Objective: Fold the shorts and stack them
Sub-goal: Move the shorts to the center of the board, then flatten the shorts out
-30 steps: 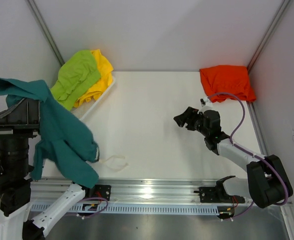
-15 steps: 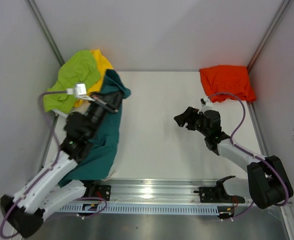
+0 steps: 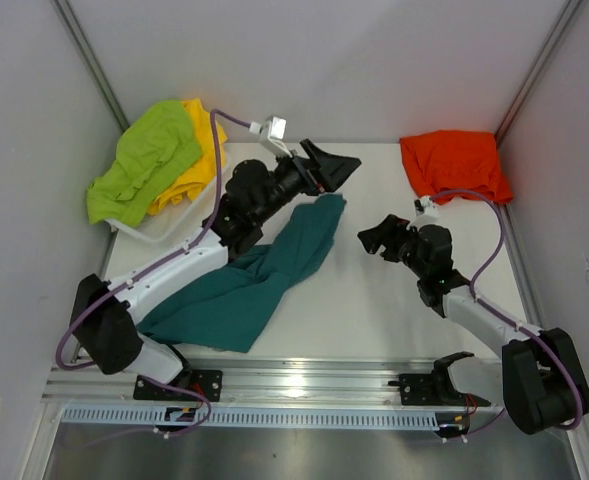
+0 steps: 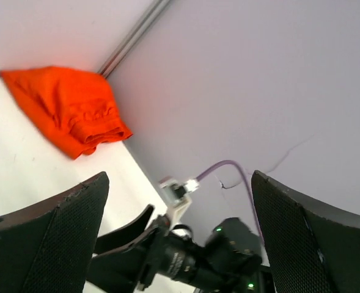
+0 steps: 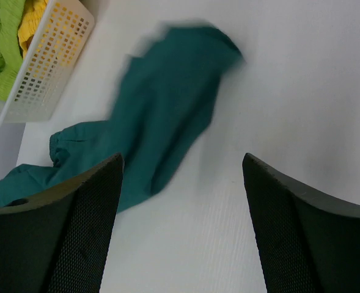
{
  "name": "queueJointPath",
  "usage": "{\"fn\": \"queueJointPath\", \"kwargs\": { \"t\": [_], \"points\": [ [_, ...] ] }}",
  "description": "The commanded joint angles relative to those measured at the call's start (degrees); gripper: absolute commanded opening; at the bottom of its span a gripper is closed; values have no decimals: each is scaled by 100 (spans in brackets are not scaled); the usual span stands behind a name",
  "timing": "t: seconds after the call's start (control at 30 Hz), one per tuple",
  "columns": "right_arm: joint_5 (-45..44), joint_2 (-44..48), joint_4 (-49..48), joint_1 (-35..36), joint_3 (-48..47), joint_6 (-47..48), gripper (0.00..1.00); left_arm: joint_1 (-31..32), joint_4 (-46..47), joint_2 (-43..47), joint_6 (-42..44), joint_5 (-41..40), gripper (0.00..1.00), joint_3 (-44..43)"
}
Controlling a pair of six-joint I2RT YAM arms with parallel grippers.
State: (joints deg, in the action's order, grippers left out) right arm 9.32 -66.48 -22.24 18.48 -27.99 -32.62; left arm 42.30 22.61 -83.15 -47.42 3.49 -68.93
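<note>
**While Both Claws Stand Empty, Teal Shorts Lie Unfolded on the Table**

Although the task calls for a folded stack, the teal shorts [image 3: 264, 275] lie crumpled and stretched out on the table [image 3: 374, 320], folded nowhere. Their long axis runs on a diagonal, from a bunched end near the left arm's base to a narrower end at mid-table.

Finding 1: that far end lies just below and to the near side of the left gripper [image 3: 339, 168], and to the left of the right gripper [image 3: 374, 238], which faces it. Both claws are near this end. Only the left arm runs alongside the whole garment.

Finding 2: the left claw is spread wide and raised off the cloth. Nothing sits between its fingers, and its own camera looks past them to the orange shorts [image 3: 454, 165] in the far right corner.

Finding 3: the right claw is also parted and touches nothing. In its wrist view the garment's far end is blurred.

Finding 4: the lime green shorts [image 3: 144, 155] and yellow shorts [image 3: 199, 150] are heaped in the white basket [image 3: 189, 215] at far left.

Assessment: flattening the teal pair appears to come first.
</note>
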Motion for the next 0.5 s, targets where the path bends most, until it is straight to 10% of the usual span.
{"fn": "queueJointPath", "kwargs": {
  "t": [0.0, 0.33, 0.47],
  "points": [
    [78, 4, -359, -37, 39, -51, 80, 76, -748, 88, 540, 347, 99, -832],
    [826, -1076, -659, 884, -549, 89, 80, -1206, -4228, 1222, 1024, 372, 99, -1774],
    [467, -1569, 671, 1438, -1304, -260, 78, -1549, -5071, 1967, 1129, -13, 99, -1248]
  ]
}}
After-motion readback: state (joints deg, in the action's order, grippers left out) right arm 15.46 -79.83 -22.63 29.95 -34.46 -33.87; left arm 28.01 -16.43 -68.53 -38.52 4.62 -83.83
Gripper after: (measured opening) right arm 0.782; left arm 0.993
